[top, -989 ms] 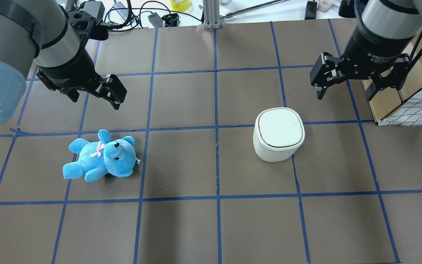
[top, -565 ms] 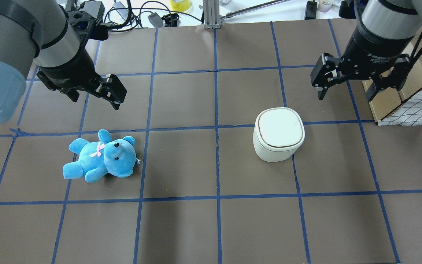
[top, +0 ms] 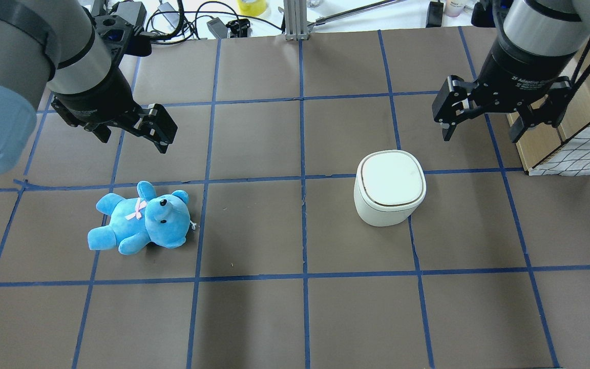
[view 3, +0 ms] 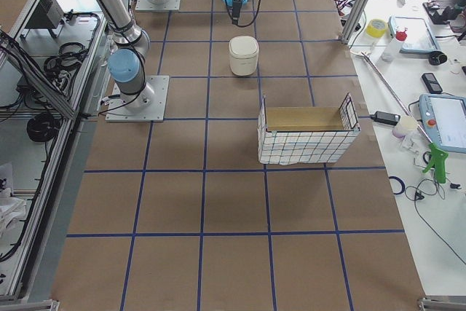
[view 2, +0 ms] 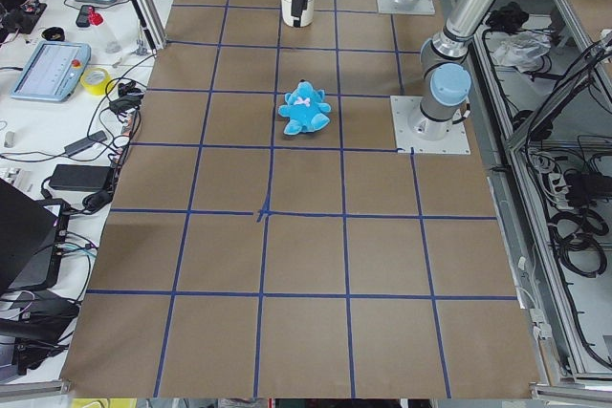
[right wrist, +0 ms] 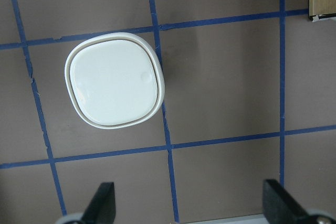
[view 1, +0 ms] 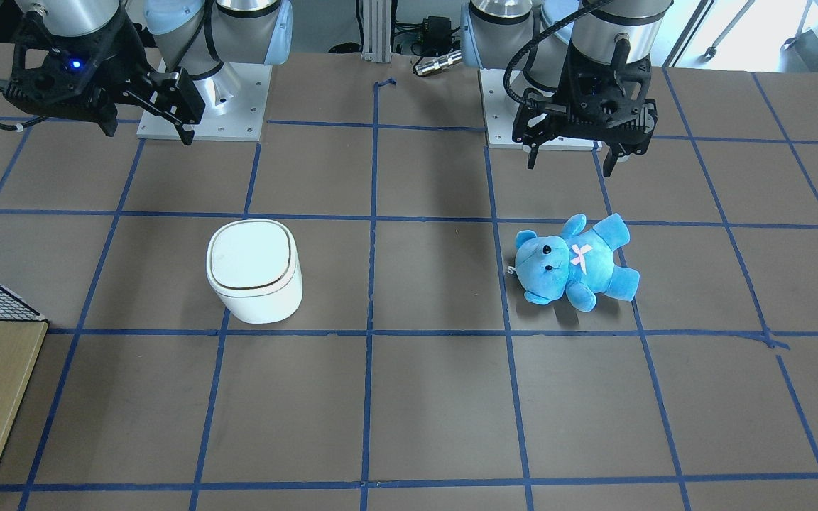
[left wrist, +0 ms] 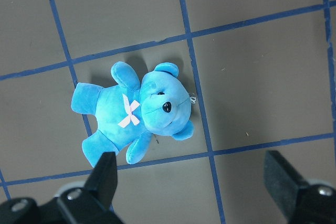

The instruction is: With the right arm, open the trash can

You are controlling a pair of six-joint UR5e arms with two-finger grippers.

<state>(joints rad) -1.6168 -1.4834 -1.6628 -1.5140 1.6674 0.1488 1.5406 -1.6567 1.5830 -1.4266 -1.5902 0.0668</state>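
- The right arm (top: 530,56) hangs high over the desk (top: 254,225) with its right jaws pointing down. They are spread wide with nothing between them. I read this as a ready pose, opened in advance so a finger can meet the lid.
- The trash can (top: 383,212) stands upright on the desk, its flat lid (top: 391,178) shut and the dark seam unbroken all round. By my reading the opening has not begun.
- The left arm (top: 85,77) hovers above the blue bear (top: 141,218), its left jaws also released and empty. I take it as parked out of the way, since the job belongs to the other arm.
- Relative to the right jaws, the can sits lower and off toward the middle of the desk, not under the gap. In the right wrist view it lies ahead of one fingertip (right wrist: 103,200) rather than centred between the two. It is well apart from them, with no contact.
- A faint round mark (right wrist: 144,78) shows on the lid toward the side nearer the gap. I cannot tell whether it is a press spot.
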